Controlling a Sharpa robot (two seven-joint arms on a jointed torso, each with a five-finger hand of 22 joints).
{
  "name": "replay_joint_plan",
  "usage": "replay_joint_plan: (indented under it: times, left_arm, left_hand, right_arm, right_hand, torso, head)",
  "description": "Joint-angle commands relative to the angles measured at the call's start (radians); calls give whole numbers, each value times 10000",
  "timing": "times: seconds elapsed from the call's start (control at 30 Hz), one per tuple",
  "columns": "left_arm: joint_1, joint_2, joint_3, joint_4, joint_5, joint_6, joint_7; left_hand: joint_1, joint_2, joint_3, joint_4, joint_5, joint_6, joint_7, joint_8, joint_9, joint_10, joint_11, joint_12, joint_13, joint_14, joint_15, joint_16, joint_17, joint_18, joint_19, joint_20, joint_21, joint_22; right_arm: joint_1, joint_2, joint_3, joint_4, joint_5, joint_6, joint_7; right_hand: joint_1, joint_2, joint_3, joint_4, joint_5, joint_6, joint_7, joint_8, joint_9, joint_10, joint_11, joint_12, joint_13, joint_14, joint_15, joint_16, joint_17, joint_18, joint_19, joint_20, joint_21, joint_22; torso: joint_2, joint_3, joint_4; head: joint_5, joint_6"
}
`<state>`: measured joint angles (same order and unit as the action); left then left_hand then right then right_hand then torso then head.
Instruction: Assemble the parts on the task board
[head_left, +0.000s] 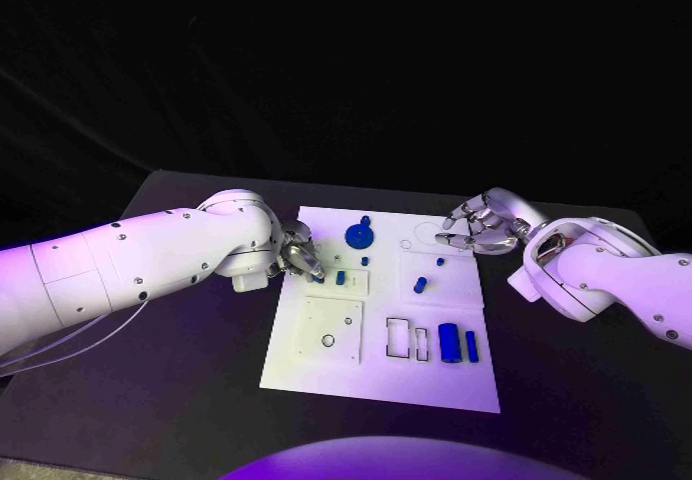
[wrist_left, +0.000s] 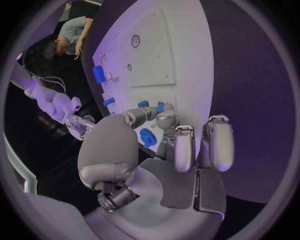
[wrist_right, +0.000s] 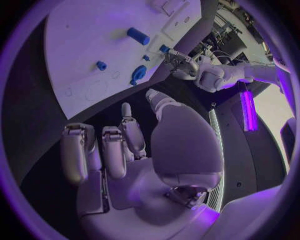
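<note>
Small blue part (head_left: 319, 277) behind left fingers (head_left: 304, 258)

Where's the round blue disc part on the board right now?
In the head view, the round blue disc part sits near the far edge of the white task board, between the left hand and the right hand, nearer the left.

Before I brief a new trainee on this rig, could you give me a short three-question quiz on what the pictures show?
1. True or false: the right hand holds a blue part.
2. Which lies nearer the robot on the white task board: A) the round blue disc part, B) the blue cylinder part?
3. Fill in: the left hand hovers at the board's ___ edge, as the head view shows it.

Key: 1 false; 2 B; 3 left.
</note>
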<state>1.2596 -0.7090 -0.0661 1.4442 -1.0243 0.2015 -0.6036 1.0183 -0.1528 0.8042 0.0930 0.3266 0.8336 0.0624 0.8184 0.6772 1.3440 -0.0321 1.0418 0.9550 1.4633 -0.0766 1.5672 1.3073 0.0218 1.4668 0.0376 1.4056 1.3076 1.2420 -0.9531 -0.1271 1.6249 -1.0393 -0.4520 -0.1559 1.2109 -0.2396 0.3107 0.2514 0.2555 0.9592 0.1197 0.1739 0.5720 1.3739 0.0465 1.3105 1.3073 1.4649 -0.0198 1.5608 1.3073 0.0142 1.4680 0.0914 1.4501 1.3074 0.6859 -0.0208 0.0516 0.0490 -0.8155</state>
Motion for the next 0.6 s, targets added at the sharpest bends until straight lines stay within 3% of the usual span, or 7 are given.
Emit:
replay_joint_plan:
  times: [0.03,0.5,0.6]
  left_arm:
    - [-14,2,-16,-8,209,99,-1]
    - [-13,95,-11,-128,372,34,155]
    - [-11,140,-8,-200,379,208,177]
  left_hand:
    - [16,112,1331,-1412,37,358,-269,51,17,75,-18,16,-1,1075,-75,36,2635,167,149,-73,22,2121]
    - [1,145,1351,-1449,-28,364,-274,62,11,92,-24,51,31,1075,-75,36,2635,167,148,-75,20,2121]
    - [-18,145,1378,-1559,84,409,-283,81,-4,148,-29,136,109,1075,-79,36,2635,164,156,-79,33,2126]
  right_arm:
    - [-17,10,0,-2,-35,98,26]
    - [-31,19,0,-3,-35,99,29]
    - [-32,20,0,-3,-35,101,30]
  right_hand:
    - [42,44,8,48,55,-65,-32,50,8,9,-77,10,151,983,-72,-45,2358,166,332,-84,-42,2077]
    - [42,44,8,48,55,-65,-32,50,8,9,-77,10,151,983,-72,-45,2358,166,332,-84,-42,2077]
    - [42,44,8,48,55,-65,-32,50,8,9,-77,10,151,983,-72,-45,2358,166,332,-84,-42,2077]
  torso:
    - [2,-1,-2]
    - [4,5,-7]
    - [4,6,-15]
  head:
    - [-3,5]
    - [-5,12]
    - [-17,0]
